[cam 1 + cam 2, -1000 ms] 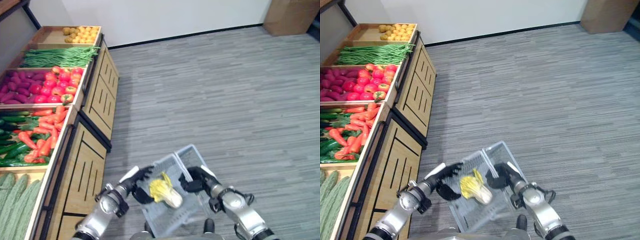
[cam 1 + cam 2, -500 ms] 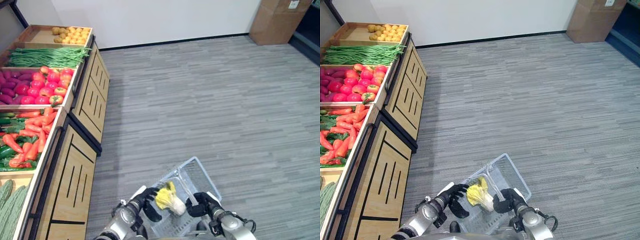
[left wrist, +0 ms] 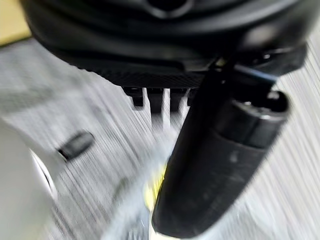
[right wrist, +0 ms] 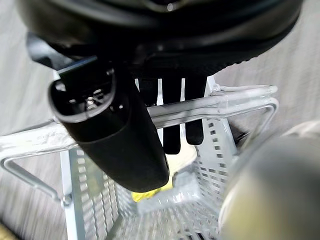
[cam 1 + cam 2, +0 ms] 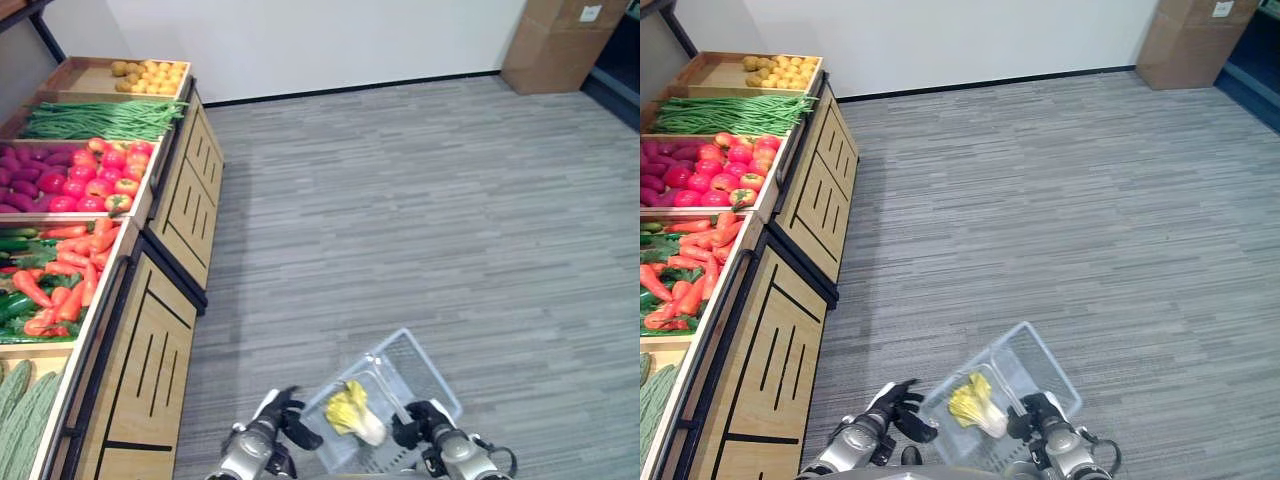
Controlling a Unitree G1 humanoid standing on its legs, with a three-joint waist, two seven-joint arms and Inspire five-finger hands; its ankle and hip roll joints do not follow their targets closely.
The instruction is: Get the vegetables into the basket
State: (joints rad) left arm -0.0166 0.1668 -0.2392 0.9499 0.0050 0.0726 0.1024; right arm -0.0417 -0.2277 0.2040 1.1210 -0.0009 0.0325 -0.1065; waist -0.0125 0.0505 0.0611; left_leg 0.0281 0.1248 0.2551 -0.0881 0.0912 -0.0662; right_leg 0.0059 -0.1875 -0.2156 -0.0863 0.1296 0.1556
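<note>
A light plastic basket point(image 5: 425, 368) hangs low in front of me, and my right hand point(image 5: 420, 430) is shut on its metal handle point(image 4: 200, 107), fingers point(image 4: 170, 135) curled over the bar. A yellow-and-white cabbage point(image 5: 356, 412) lies inside the basket; a bit of it shows through the mesh point(image 4: 142, 195). My left hand point(image 5: 285, 420) hovers just off the basket's left rim, fingers relaxed and holding nothing, clear of the cabbage. Its thumb point(image 3: 220, 165) is sharp in the left wrist view.
A wooden produce stand point(image 5: 170, 330) runs along my left with bins of carrots point(image 5: 65, 270), red tomatoes point(image 5: 100, 180), green beans point(image 5: 100, 118), cucumbers point(image 5: 20, 400) and yellow produce point(image 5: 150, 72). A cardboard box point(image 5: 560, 40) stands at the far right wall. Grey floor point(image 5: 420, 220) stretches ahead.
The camera has shifted. The cabbage, close against my left hand's fingers a second ago, now lies in the basket, and the left hand has drawn back from it. The right hand keeps the handle.
</note>
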